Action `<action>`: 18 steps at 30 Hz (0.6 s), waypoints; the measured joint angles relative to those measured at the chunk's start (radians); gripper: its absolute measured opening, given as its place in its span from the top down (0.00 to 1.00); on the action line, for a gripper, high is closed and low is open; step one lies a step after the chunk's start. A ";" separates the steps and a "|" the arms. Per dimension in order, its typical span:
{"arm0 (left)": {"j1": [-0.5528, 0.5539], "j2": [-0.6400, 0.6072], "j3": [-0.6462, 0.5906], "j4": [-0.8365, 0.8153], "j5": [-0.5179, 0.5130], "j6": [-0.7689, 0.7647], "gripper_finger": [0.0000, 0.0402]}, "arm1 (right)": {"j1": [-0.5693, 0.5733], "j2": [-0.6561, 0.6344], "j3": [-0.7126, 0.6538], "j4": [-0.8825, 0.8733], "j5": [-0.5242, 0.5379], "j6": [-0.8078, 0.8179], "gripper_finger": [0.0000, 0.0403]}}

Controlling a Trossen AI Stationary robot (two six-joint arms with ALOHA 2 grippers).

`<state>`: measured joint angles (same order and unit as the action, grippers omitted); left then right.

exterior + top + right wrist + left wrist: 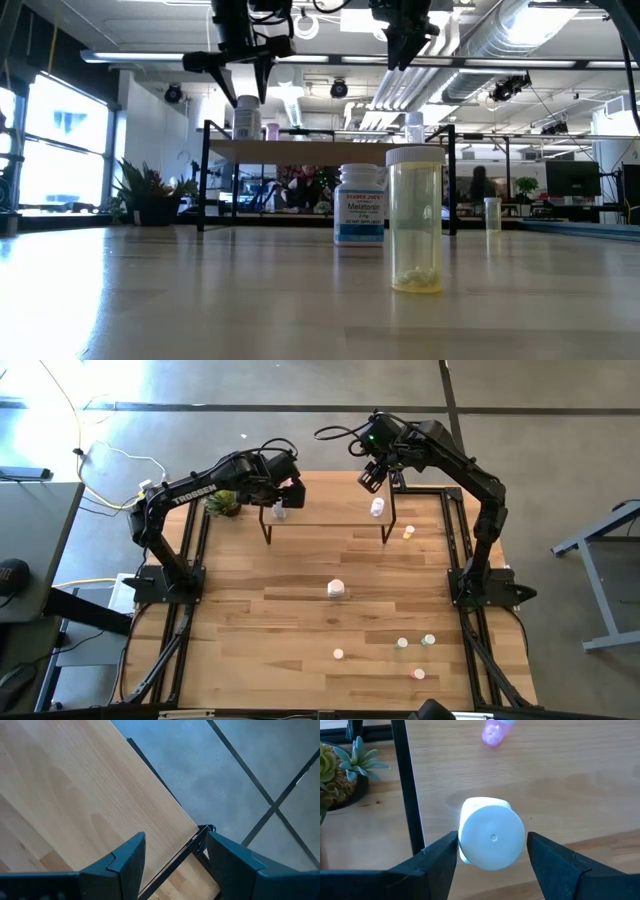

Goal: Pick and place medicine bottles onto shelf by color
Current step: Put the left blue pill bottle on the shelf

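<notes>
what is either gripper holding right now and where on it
Nothing is held. The left gripper is open, its fingers either side of a white bottle on the shelf, with gaps showing. The right gripper is open and empty above the shelf's far edge.

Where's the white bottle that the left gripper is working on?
In the high view, the white bottle stands on the shelf's left end, under the open left gripper, beside the potted plant.

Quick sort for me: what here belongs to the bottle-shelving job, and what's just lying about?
Job:
- shelf
- white bottle on the shelf, between the open left gripper's fingers
- pink bottle on the shelf
- loose bottles on the table, e.g. white bottle, orange bottle
- right gripper, open, empty, over the shelf's far edge

Lying about:
- potted plant
</notes>
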<state>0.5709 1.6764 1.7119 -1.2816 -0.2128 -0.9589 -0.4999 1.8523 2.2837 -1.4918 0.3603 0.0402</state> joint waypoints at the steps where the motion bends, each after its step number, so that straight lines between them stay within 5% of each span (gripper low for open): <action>1: 0.000 0.000 0.000 0.000 0.005 -0.006 0.44 | 0.000 0.000 0.000 0.000 0.000 0.000 0.50; 18: 0.000 -0.011 0.002 0.003 0.022 0.051 0.44 | 0.000 0.000 0.000 0.000 0.000 -0.022 0.50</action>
<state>0.5707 1.6650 1.7134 -1.2785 -0.1913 -0.9081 -0.4996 1.8523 2.2837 -1.4918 0.3603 0.0181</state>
